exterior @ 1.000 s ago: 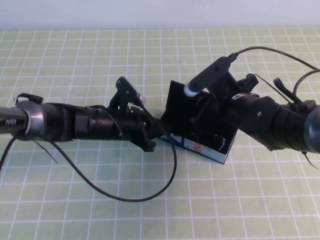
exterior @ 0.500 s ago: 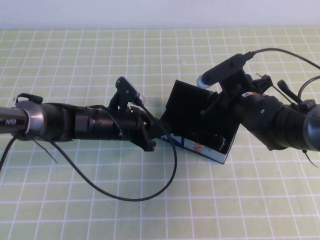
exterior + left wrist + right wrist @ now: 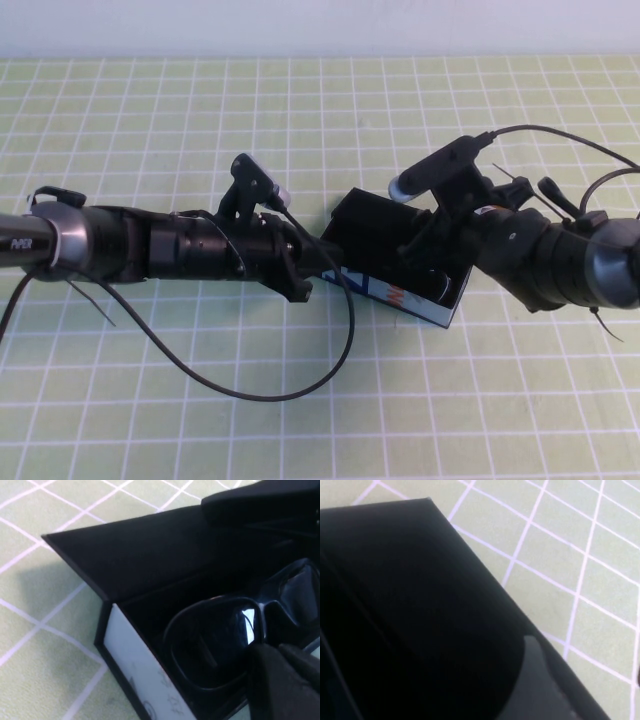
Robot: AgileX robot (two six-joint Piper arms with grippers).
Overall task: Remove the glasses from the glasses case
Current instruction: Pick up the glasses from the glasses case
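we see the glasses case (image 3: 398,262) lying open near the middle of the green gridded bench (image 3: 200,400), its black lid raised at the far side and its white printed side panel facing us. the glasses (image 3: 235,640) lie inside the case, dark lenses up. our left gripper (image 3: 318,258) sits against the case's left end; it is fully shut. our right gripper (image 3: 420,248) reaches into the case from the right, spread wide and holding nothing that we can see.
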